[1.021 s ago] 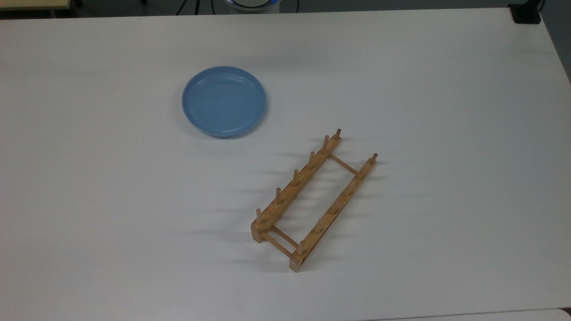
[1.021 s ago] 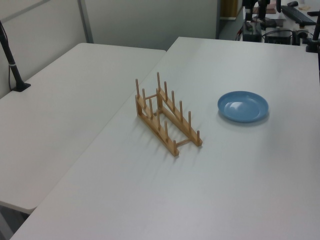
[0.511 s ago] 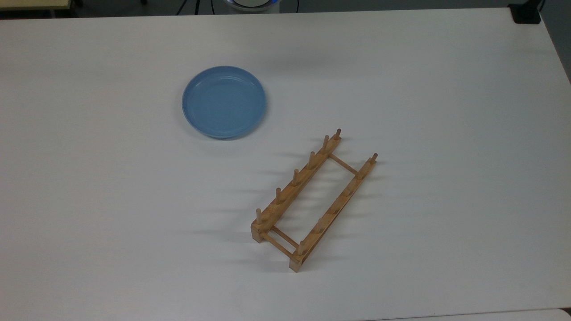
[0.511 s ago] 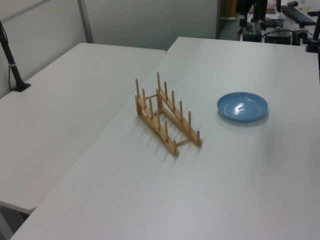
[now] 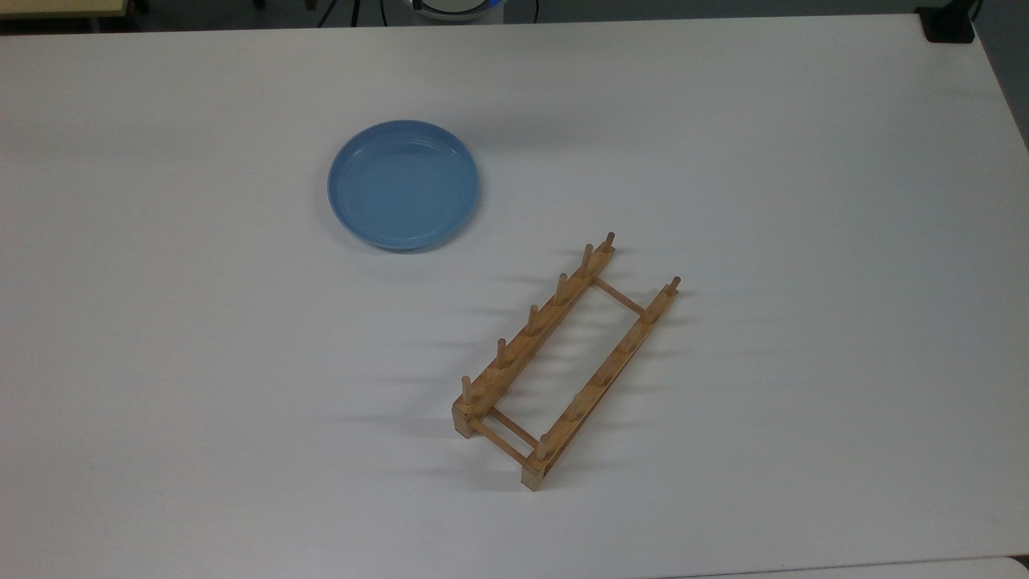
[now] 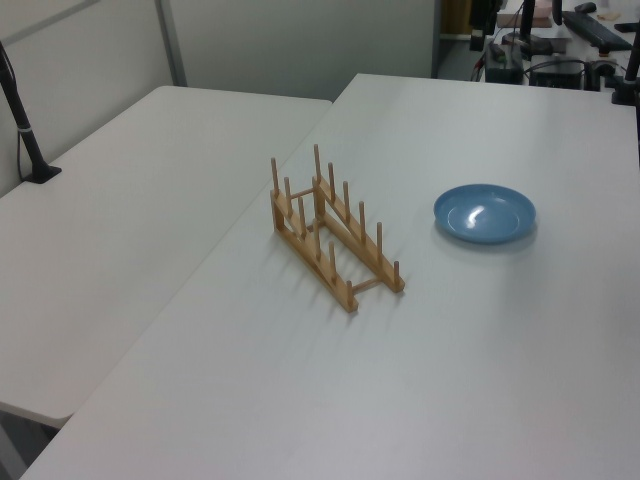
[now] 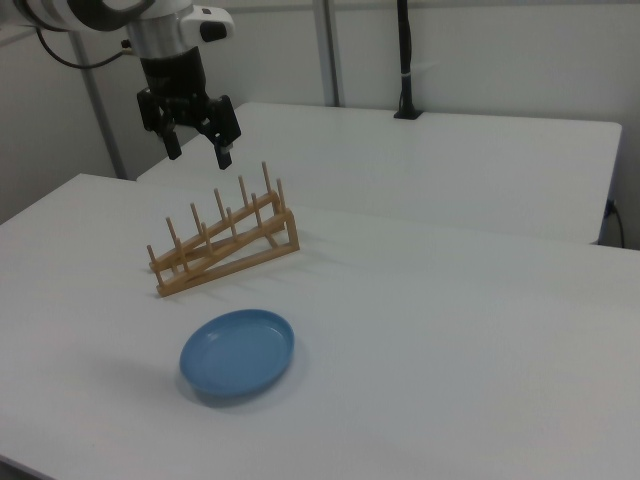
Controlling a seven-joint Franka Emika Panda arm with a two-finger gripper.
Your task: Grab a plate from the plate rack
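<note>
**Blue plate flat on the table, rack bare, gripper raised and empty**

Light-blue plate (image 7: 238,355) lies nearest in the right view, flat on the white table (image 7: 470,330), face up, raised rim all round. It sits apart from the plate rack (image 7: 224,246), not in it. In the top view the plate (image 5: 403,184) is up and toward the top view's left of the rack (image 5: 564,362), with bare table between them.

Rack: light-brown wood, two rails, thin crossbars, upright pegs. No plate stands in any slot.

Farther back in the right view, the gripper (image 7: 196,152) hangs in the air beyond and above the rack, fingers spread apart, holding nothing.

Handling, as a judgement: the plate looks rigid, thin and light, likely plastic or glazed, so probably smooth and slippery. Lying flat, only the rim offers a hold; one finger inside the rim and one outside would pinch it at the edge. A grip off to one side may let it tilt or swing, and a hard squeeze could make it slide on the table.

The task's pick from the rack looks already done.
</note>
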